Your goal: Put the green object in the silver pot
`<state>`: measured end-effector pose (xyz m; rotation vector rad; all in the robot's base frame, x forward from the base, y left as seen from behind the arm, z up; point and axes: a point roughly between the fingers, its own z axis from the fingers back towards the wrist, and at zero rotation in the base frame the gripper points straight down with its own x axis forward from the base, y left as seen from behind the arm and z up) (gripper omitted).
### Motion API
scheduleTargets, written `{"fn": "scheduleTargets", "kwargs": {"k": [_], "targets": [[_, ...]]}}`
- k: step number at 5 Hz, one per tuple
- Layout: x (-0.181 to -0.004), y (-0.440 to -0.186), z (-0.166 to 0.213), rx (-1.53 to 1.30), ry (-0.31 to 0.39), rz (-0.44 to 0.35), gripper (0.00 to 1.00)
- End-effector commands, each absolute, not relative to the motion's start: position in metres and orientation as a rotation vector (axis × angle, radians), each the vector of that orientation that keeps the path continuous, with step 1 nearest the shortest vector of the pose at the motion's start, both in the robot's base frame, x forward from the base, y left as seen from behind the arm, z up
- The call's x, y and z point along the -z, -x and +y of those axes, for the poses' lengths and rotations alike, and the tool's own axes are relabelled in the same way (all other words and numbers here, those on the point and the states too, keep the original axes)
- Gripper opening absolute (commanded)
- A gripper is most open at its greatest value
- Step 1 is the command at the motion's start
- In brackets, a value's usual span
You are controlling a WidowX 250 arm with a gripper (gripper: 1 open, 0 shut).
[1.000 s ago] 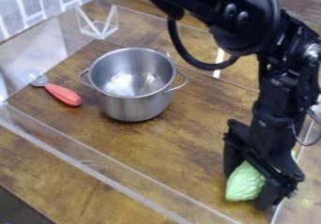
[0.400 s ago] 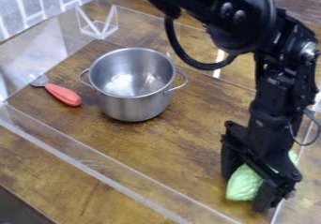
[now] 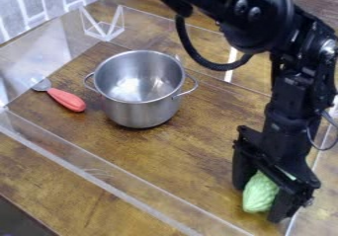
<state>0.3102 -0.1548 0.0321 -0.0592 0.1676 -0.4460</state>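
Note:
The green object (image 3: pixel 258 194), a light green bumpy toy vegetable, lies on the wooden table at the lower right. My gripper (image 3: pixel 263 194) points straight down over it, open, with one black finger (image 3: pixel 243 175) on its left and the other on its right. I cannot tell whether the fingers touch it. The silver pot (image 3: pixel 137 87), round and shiny with two side handles, stands upright and empty at the centre left, well apart from the gripper.
A red-handled tool (image 3: pixel 63 99) lies left of the pot. Clear plastic walls (image 3: pixel 79 171) fence the wooden work area, with a clear stand (image 3: pixel 102 23) at the back. The black arm (image 3: pixel 251 23) reaches in from the top right.

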Motion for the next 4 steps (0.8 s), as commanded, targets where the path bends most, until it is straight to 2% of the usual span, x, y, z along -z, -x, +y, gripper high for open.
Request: {"fn": "scheduleTargets", "kwargs": {"k": [1, 2, 3, 4], "targets": [[-0.051, -0.325, -0.153, 0.372, 0.078, 0.101, 1.0], [-0.059, -0.326, -0.147, 0.334, 0.064, 0.111, 0.0], [-0.091, -0.328, -0.14, 0.36, 0.002, 0.121, 0.0], [-0.137, -0.335, -0.117, 0.363, -0.079, 0.108, 0.0]]}}
